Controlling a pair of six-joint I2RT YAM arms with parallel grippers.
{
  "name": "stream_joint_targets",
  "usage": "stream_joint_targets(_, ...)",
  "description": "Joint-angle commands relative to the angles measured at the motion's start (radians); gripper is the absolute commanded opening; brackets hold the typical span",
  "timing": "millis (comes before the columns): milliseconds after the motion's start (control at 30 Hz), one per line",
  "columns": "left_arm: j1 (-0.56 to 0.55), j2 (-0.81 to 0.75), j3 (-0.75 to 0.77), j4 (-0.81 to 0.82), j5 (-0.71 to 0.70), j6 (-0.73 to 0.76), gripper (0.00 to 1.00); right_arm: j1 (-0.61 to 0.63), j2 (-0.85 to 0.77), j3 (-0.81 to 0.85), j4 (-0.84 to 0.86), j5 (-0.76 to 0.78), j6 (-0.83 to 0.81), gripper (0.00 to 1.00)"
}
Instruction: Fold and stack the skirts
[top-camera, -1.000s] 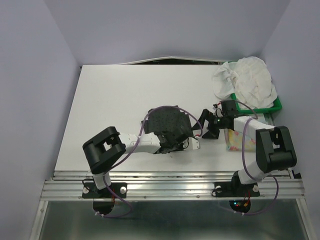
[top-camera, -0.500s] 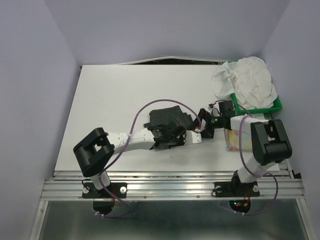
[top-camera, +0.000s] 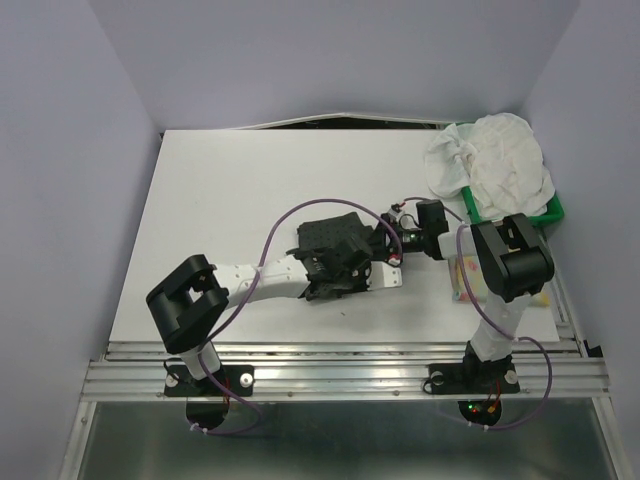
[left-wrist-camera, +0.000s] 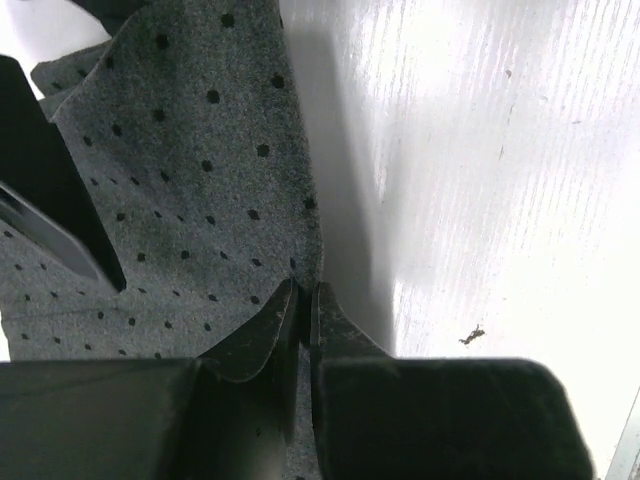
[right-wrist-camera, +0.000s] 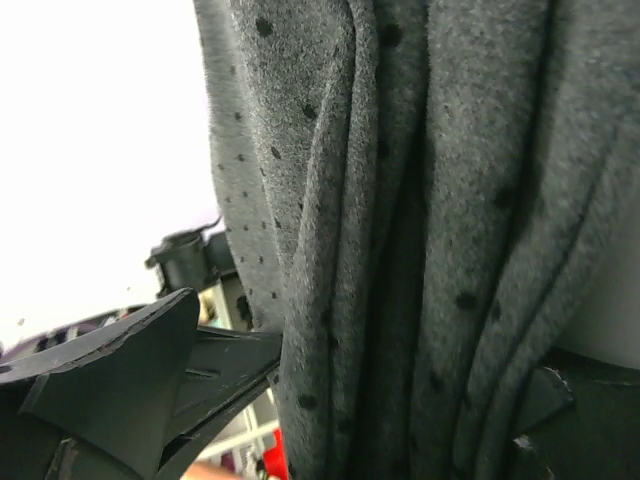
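Observation:
The dark charcoal speckled skirt (top-camera: 335, 240) lies bunched at the table's middle. My left gripper (top-camera: 352, 277) is at its near edge. In the left wrist view, the left gripper (left-wrist-camera: 303, 290) is shut on a thin fold of the charcoal skirt (left-wrist-camera: 190, 170). My right gripper (top-camera: 388, 240) is at the skirt's right edge. The right wrist view shows the right gripper (right-wrist-camera: 365, 340) open, with hanging folds of the charcoal skirt (right-wrist-camera: 420, 200) between its spread fingers. The yellow floral skirt (top-camera: 468, 278) lies flat under the right arm. The white crinkly skirt (top-camera: 495, 165) is heaped at the back right.
A green plastic tray (top-camera: 550, 211) stands at the back right under the white skirt. The table's white top (top-camera: 230, 190) shows bare at the left and back. The metal rail (top-camera: 340, 375) with both arm bases runs along the near edge.
My right gripper has moved left from beside the yellow skirt onto the charcoal skirt's right edge. The left arm lifted slightly and the charcoal skirt stayed mostly in place.

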Motion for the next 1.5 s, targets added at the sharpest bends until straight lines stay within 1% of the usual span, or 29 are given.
stream_joint_targets(0,0.001,-0.050,0.019,0.027,0.047,0.018,0.00,0.026,0.111,-0.004,0.136,-0.020,0.022,0.94)
stream_joint_targets(33,0.001,-0.048,0.016,0.029,0.050,0.021,0.00,0.026,0.118,-0.007,0.171,-0.031,0.030,0.93)
stream_joint_targets(133,0.002,-0.047,0.010,0.036,0.050,0.028,0.00,0.038,0.128,-0.001,0.170,-0.034,0.001,0.85)
stream_joint_targets(167,0.002,-0.045,0.010,0.038,0.052,0.030,0.00,0.047,0.129,0.006,0.155,-0.029,-0.014,0.77)
stream_joint_targets(233,0.002,-0.047,0.010,0.040,0.056,0.028,0.00,0.057,0.125,0.022,0.118,-0.009,-0.053,0.66)
stream_joint_targets(267,0.002,-0.048,0.010,0.038,0.058,0.028,0.00,0.057,0.123,0.045,0.067,0.003,-0.094,0.54)
stream_joint_targets(300,0.002,-0.051,0.013,0.036,0.059,0.027,0.00,0.057,0.123,0.059,0.040,0.009,-0.119,0.47)
stream_joint_targets(333,0.002,-0.059,0.013,0.035,0.058,0.022,0.00,0.057,0.116,0.102,-0.044,0.015,-0.199,0.34)
stream_joint_targets(400,0.002,-0.070,0.022,0.020,0.052,0.016,0.00,0.057,0.093,0.148,-0.166,0.051,-0.284,0.22)
stream_joint_targets(433,0.002,-0.088,0.028,-0.005,0.044,0.005,0.04,0.057,0.051,0.169,-0.292,0.072,-0.377,0.17)
stream_joint_targets(467,0.004,-0.100,0.033,-0.026,0.045,0.004,0.12,0.057,0.024,0.192,-0.357,0.092,-0.416,0.12)
stream_joint_targets(500,0.008,-0.117,0.043,-0.049,0.055,0.001,0.24,0.057,-0.007,0.228,-0.411,0.107,-0.459,0.04)
stream_joint_targets(533,0.014,-0.167,0.044,-0.081,0.074,-0.008,0.43,0.057,-0.039,0.243,-0.527,0.142,-0.550,0.01)
stream_joint_targets(567,0.027,-0.200,0.042,-0.092,0.096,-0.031,0.54,0.057,-0.105,0.262,-0.583,0.169,-0.594,0.01)
stream_joint_targets(600,0.062,-0.258,0.050,-0.120,0.146,-0.042,0.65,0.057,-0.134,0.283,-0.687,0.204,-0.634,0.01)
stream_joint_targets(633,0.080,-0.280,0.060,-0.143,0.171,-0.047,0.68,0.057,-0.160,0.292,-0.741,0.219,-0.671,0.01)
stream_joint_targets(667,0.128,-0.301,0.071,-0.169,0.197,-0.045,0.70,0.046,-0.203,0.300,-0.790,0.229,-0.758,0.01)
stream_joint_targets(700,0.151,-0.339,0.083,-0.202,0.232,-0.044,0.72,0.046,-0.223,0.309,-0.891,0.239,-0.836,0.01)
stream_joint_targets(733,0.177,-0.359,0.085,-0.209,0.239,-0.041,0.72,0.046,-0.240,0.311,-0.892,0.239,-0.837,0.01)
stream_joint_targets(767,0.201,-0.382,0.085,-0.212,0.246,-0.041,0.76,0.046,-0.260,0.309,-0.974,0.247,-0.891,0.01)
stream_joint_targets(800,0.244,-0.422,0.079,-0.211,0.251,-0.047,0.78,0.046,-0.301,0.309,-1.010,0.277,-0.907,0.01)
stream_joint_targets(833,0.258,-0.439,0.073,-0.207,0.248,-0.048,0.81,0.035,-0.323,0.309,-1.060,0.299,-0.918,0.01)
stream_joint_targets(900,0.275,-0.459,0.061,-0.207,0.230,-0.053,0.81,0.023,-0.361,0.308,-1.102,0.346,-0.962,0.01)
stream_joint_targets(1033,0.329,-0.469,0.031,-0.192,0.225,-0.077,0.81,-0.054,-0.456,0.312,-1.217,0.455,-1.066,0.01)
stream_joint_targets(1100,0.347,-0.465,0.016,-0.180,0.229,-0.087,0.81,-0.063,-0.493,0.322,-1.251,0.491,-1.090,0.01)
stream_joint_targets(1233,0.367,-0.452,-0.004,-0.155,0.246,-0.104,0.81,-0.124,-0.575,0.354,-1.309,0.589,-1.136,0.01)
stream_joint_targets(1367,0.369,-0.439,-0.007,-0.138,0.251,-0.108,0.80,-0.225,-0.605,0.384,-1.340,0.624,-1.208,0.01)
stream_joint_targets(1400,0.370,-0.436,-0.004,-0.135,0.256,-0.105,0.80,-0.277,-0.607,0.406,-1.364,0.618,-1.225,0.01)
stream_joint_targets(1467,0.370,-0.435,-0.004,-0.131,0.260,-0.101,0.80,-0.324,-0.601,0.435,-1.398,0.608,-1.271,0.01)
